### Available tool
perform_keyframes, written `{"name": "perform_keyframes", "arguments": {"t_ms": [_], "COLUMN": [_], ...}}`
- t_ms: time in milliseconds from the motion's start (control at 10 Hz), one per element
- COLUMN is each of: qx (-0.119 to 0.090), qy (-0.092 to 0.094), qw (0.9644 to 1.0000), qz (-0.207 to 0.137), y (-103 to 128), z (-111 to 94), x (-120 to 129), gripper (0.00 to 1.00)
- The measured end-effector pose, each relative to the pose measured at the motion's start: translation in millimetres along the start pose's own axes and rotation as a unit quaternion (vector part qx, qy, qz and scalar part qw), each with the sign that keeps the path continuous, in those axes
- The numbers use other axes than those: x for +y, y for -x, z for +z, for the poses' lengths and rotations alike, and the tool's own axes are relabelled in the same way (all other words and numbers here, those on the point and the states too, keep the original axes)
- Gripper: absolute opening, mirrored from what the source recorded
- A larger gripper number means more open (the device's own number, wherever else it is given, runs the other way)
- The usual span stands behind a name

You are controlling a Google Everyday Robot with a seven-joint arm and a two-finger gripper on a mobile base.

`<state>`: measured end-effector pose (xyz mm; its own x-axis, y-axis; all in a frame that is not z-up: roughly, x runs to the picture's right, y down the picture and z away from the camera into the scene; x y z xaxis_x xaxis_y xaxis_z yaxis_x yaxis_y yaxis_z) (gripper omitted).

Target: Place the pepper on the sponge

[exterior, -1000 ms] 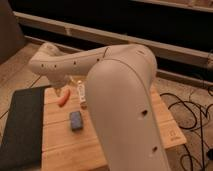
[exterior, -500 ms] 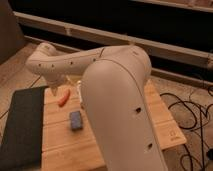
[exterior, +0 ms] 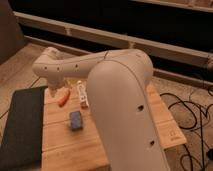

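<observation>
From my remote seat, the pincer point(exterior: 54, 92) hangs below the wrist at the far-left part of the wooden worktop point(exterior: 55, 146), with the big white elbow filling the middle of the view. The pincer is part open, not grasping the pepper. The pepper point(exterior: 62, 98) sits just right of the pincer, but they are not touching, and it rests on the wood well below the pincer. Its long axis slants from near-left to far-right; which end is the tapered one I cannot tell. It is not on the sponge point(exterior: 76, 120). The sponge lies apart from the pepper, nearer to me and a little right, with its long side running roughly near to far. So I judge the coming move turns on lowering to the pepper and closing on it. A small white object point(exterior: 83, 95) stands just right of the pepper, and a dark mat point(exterior: 20, 125) borders the worktop on the left.
</observation>
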<state>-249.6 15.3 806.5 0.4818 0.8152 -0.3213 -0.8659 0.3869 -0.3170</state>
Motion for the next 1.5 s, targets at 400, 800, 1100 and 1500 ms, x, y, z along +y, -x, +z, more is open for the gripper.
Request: {"name": "perform_keyframes", "arguments": {"t_ms": [400, 800, 1100, 1500], "qx": [-0.010, -0.004, 0.029, 0.067], "qy": [0.022, 0.027, 0.042, 0.049], "qw": [0.9994, 0.9964, 0.9955, 0.9953], "qz": [-0.022, -0.080, -0.080, -0.050], "y": [5.8, 39.8, 38.1, 25.1], "z": [20.8, 32.1, 66.0, 95.8], "x": [-4.2, 6.0, 11.5, -2.0], "gripper": [0.65, 0.65, 0.65, 0.65]}}
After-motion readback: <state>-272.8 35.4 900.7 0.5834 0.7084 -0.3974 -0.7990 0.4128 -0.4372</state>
